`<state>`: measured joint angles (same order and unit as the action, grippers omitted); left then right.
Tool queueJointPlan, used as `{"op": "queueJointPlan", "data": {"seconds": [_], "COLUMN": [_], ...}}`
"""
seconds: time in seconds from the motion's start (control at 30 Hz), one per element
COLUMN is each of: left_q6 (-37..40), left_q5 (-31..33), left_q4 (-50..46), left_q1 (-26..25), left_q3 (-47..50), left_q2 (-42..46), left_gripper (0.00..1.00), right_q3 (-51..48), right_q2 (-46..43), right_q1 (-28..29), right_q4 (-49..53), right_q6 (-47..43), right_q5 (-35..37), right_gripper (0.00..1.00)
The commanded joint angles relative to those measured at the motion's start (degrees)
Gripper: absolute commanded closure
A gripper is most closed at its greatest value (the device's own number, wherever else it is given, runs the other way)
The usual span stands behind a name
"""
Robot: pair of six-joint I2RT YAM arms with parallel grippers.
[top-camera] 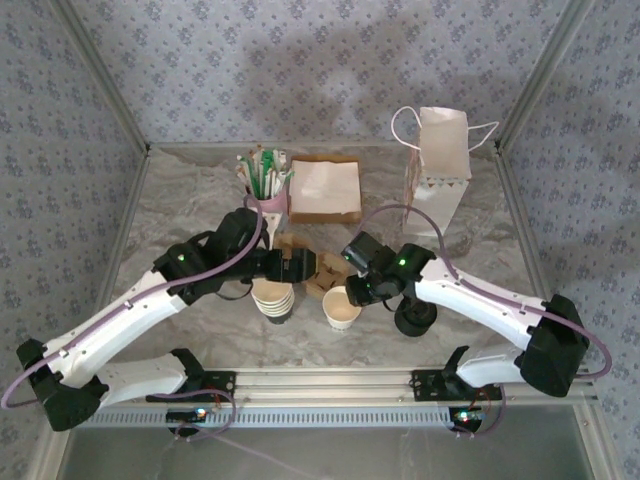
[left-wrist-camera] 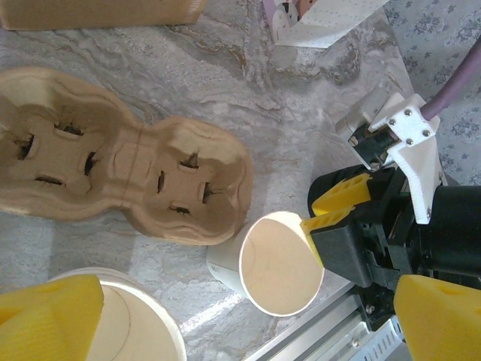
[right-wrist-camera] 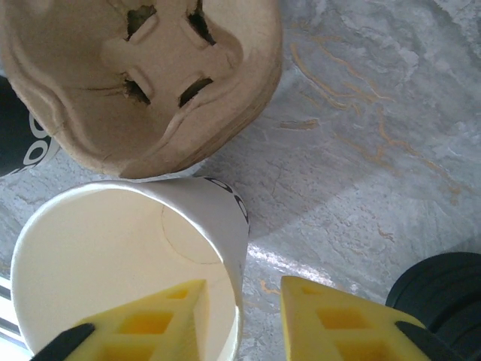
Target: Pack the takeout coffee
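The right gripper [right-wrist-camera: 240,286] straddles the paper cup's [right-wrist-camera: 113,248] rim near the table's [right-wrist-camera: 361,150] front edge, fingers narrowly parted. The left gripper [left-wrist-camera: 244,304] gapes wide.

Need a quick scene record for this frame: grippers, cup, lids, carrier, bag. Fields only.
left gripper: open, empty, near the cup stack
right gripper: open, astride the single cup rim, one finger inside, one outside
single cup: upright, lidless, empty, beside the carrier
carrier: cardboard, both visible wells empty
lid pile: black, on the table right of the single cup
paper bag: upright, far right
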<state>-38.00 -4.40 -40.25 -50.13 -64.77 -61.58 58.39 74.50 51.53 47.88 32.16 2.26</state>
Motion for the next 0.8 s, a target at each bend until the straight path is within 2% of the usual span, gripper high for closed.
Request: {"op": "queueJointPlan", "data": {"seconds": [0.0, 0.2, 0.33, 0.47, 0.67, 0.77], "left_q6": [0.24, 0.98, 1.67, 2.59, 2.83, 2.45], "left_q5": [1.49, 1.68, 1.71, 2.56, 2.91, 2.78], "left_q4": [1.05, 4.35, 5.53, 5.74, 6.10, 7.10], "left_q1": [-0.88, -2.49, -4.54, -7.43, -10.11, -10.92], "left_q3": [-0.78, -1.33, -2.55, -4.42, -6.09, -6.24], "left_q2": [0.46, -1.61, -4.49, -7.54, -11.55, -12.85], "left_gripper": [0.01, 0.01, 0.01, 0.00, 0.01, 0.01], "right_q3": [2.30, 1.62, -0.50, -3.73, -7.97, -10.24], "right_q2": [-2.98, -10.47, -16.02, -21.14, -25.47, -26.85], "right_q1": [0.33, -0.40, -2.90, -6.82, -13.96, -17.31], "right_q4": [3.85, 10.33, 13.78, 16.68, 20.82, 19.40], "right_q6": [1.01, 3.41, 6.07, 8.79, 16.44, 17.29], "right_q5": [2.60, 5.31, 7.60, 8.64, 11.26, 8.81], "right_gripper": [0.63, 0.38, 0.22, 0.01, 0.00, 0.00]}}
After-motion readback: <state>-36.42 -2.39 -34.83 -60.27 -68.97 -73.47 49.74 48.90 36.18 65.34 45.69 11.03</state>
